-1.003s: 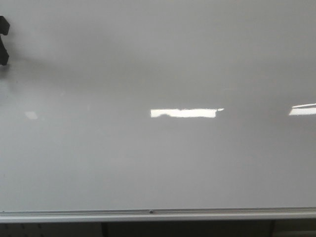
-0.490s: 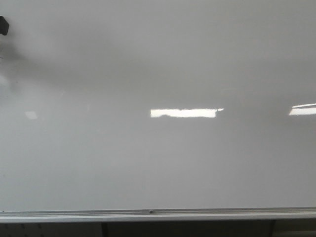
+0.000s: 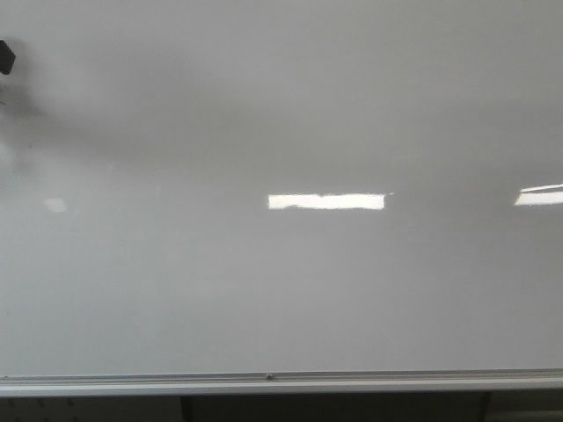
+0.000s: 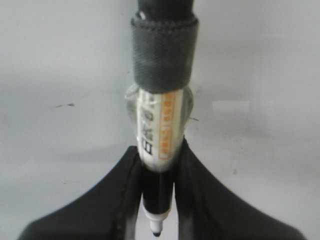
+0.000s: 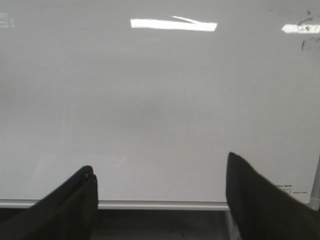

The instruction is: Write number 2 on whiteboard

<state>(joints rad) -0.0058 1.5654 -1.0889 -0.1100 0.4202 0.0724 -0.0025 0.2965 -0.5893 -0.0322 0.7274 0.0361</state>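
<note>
The whiteboard fills the front view as a glossy white-grey panel with a silver bottom rail running along its lower edge. Bright rectangular light reflections sit near the panel centre and at the right edge. No written digit is discernible on the panel in the front view; the number 2 cannot be located in any view. A small dark part of the left gripper shows at the upper left edge of the front view, with a soft grey shadow spreading from it across the board. In the left wrist view, the left gripper's fingers are clenched on a marker, which stands between them with its black tip at the bottom of the view and its white labelled barrel and dark textured sleeve extending away. A short faint dark mark lies on the board beside the marker. In the right wrist view, the right gripper faces the board with its fingers spread well apart and released, grasping nothing.
</note>
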